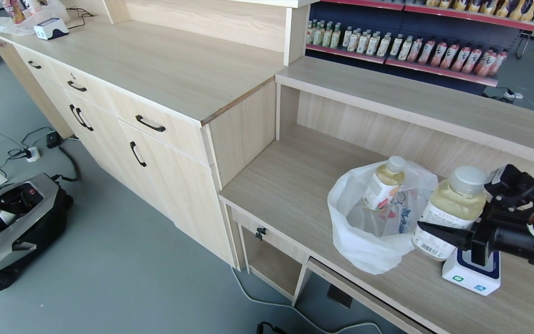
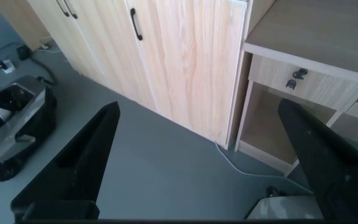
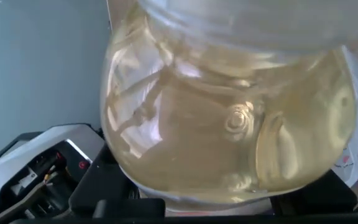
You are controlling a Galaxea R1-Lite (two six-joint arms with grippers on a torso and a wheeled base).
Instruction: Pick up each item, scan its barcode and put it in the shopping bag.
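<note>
Two bottles: we see one bottle (image 1: 452,208), round clear plastic with pale yellow drink and a grey cap, clamped in our right fingers (image 1: 443,233), the arm held level over the white scanner (image 1: 471,273) on the wood-grain worktop (image 1: 290,185). Its far finger is hidden. The second bottle (image 1: 383,185) stands in the crinkled shopping bag (image 1: 364,241) just beside. Our left fingers (image 2: 79,168) spread wide, empty, above the floor (image 2: 179,162).

R fingers (image 1: 439,233) tight; L fingers (image 2: 73,168) apart
</note>
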